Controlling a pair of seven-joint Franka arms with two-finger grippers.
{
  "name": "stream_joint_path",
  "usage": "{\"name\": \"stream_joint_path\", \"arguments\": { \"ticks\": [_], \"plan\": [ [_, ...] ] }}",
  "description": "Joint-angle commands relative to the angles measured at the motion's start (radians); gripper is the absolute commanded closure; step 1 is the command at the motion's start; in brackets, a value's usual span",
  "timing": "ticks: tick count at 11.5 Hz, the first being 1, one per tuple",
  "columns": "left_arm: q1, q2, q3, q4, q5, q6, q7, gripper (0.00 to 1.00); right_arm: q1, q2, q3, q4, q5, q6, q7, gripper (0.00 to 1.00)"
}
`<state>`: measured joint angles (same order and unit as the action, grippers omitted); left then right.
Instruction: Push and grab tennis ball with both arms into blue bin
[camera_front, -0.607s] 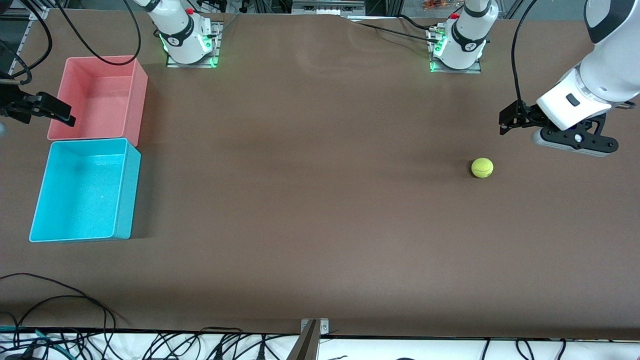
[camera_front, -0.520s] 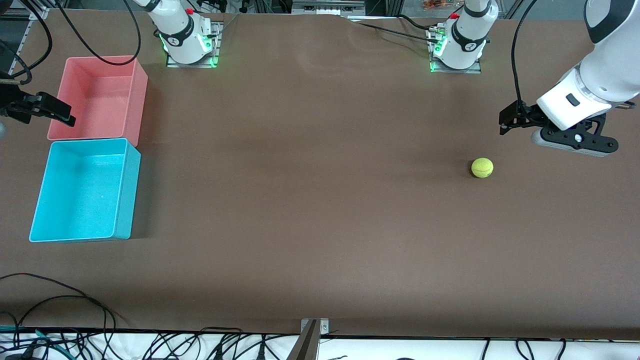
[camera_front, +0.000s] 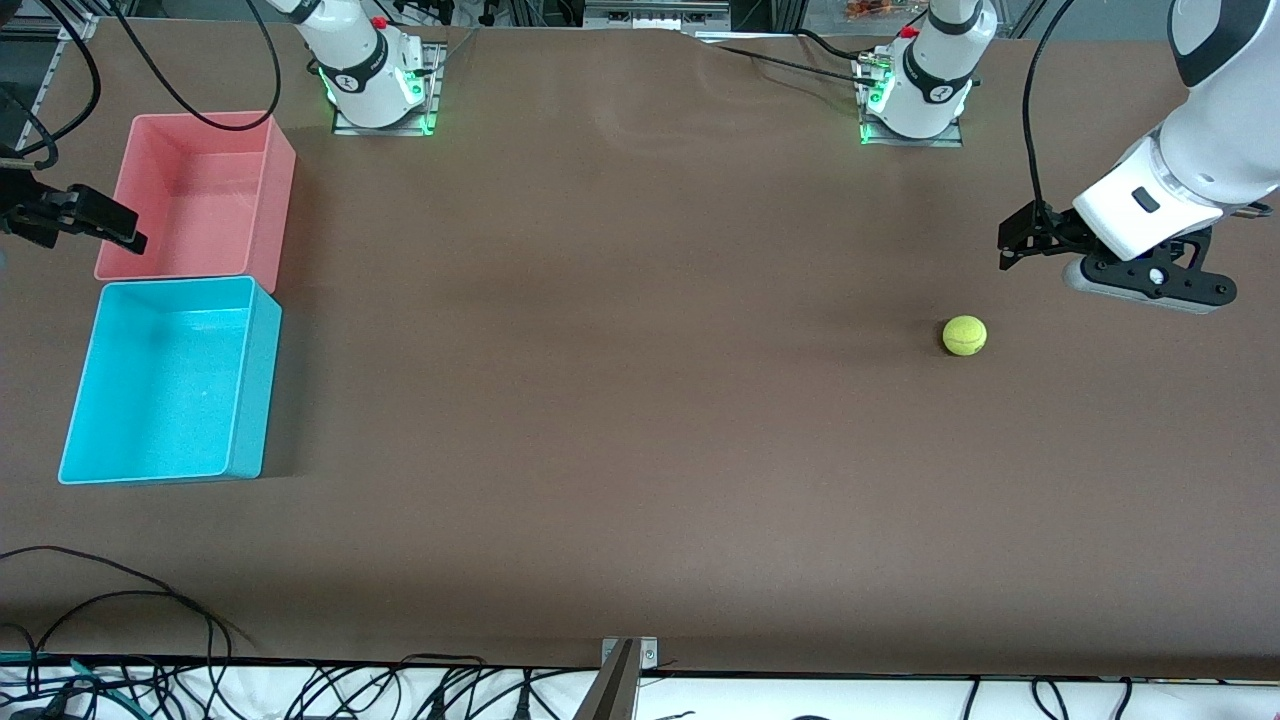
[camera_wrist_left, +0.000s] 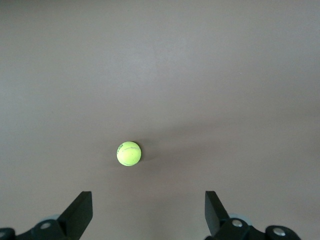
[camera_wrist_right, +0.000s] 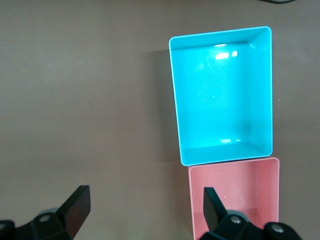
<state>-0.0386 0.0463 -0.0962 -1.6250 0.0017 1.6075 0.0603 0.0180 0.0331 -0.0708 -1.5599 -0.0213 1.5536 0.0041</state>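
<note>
The tennis ball (camera_front: 964, 335) is small and yellow-green and lies on the brown table toward the left arm's end. My left gripper (camera_front: 1008, 250) hangs open and empty over the table beside the ball, not touching it. In the left wrist view the ball (camera_wrist_left: 128, 153) lies ahead of the open gripper (camera_wrist_left: 146, 214). The blue bin (camera_front: 160, 385) stands empty at the right arm's end. My right gripper (camera_front: 125, 228) hangs open and empty over the pink bin's edge. The right wrist view shows the blue bin (camera_wrist_right: 222, 95) ahead of that gripper (camera_wrist_right: 145, 210).
An empty pink bin (camera_front: 200, 195) stands against the blue bin, farther from the front camera; it also shows in the right wrist view (camera_wrist_right: 235, 200). Loose black cables (camera_front: 120, 600) lie near the table's front edge. Both arm bases stand along the back edge.
My right gripper has shifted slightly toward the table's end. The left arm and the ball have not moved.
</note>
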Motion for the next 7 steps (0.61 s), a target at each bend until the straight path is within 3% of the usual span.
{"name": "stream_joint_path", "arguments": {
  "ticks": [1, 2, 7],
  "plan": [
    [0.006, -0.006, -0.002, 0.011, -0.008, -0.017, 0.021, 0.01, -0.007, 0.008, -0.042, 0.02, -0.014, -0.015, -0.015, 0.0],
    [0.006, -0.006, -0.002, 0.011, -0.008, -0.017, 0.021, 0.01, -0.009, 0.011, -0.075, 0.023, 0.009, -0.006, -0.01, 0.0],
    [0.008, -0.008, 0.001, 0.011, -0.008, -0.017, 0.023, 0.01, -0.006, 0.005, -0.073, 0.023, 0.032, -0.02, 0.002, 0.0]
  ]
}}
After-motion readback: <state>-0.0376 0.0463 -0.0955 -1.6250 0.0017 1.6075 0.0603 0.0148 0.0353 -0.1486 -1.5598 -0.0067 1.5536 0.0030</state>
